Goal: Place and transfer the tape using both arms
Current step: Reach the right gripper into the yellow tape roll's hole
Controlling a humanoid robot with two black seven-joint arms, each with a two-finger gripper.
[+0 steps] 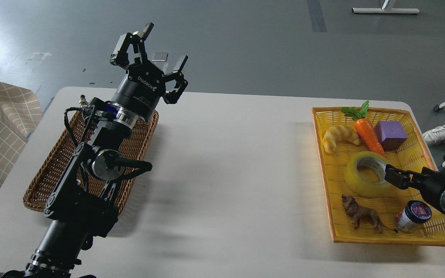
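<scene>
**Right gripper at the tape, left arm far away**

The tape point(364, 173) lies flat in the yellow tray point(431, 236) on the right side of the table point(230, 173), with the hole of its core facing up. The right gripper point(394, 178) comes in from 3 o'clock and sits at the rim of the roll on that side. One finger seems to reach over the core wall, but I cannot tell whether the fingers are spread or pressed on the roll, because they are dark and seen almost end-on. This arm is clearly the nearer one.

The left gripper point(149, 58) is raised above the far end of the brown basket point(52, 170), well apart from the tape, and its fingers are spread wide and hold nothing.

The roll is wide, of translucent yellow film, with a pale cardboard core. A carrot point(369, 133) lies just beside it at 12 o'clock, a toy lion point(361, 216) at 6 o'clock and a small jar point(413, 216) near 5 o'clock. In my judgement, a straight lift should clear these neighbours.
</scene>
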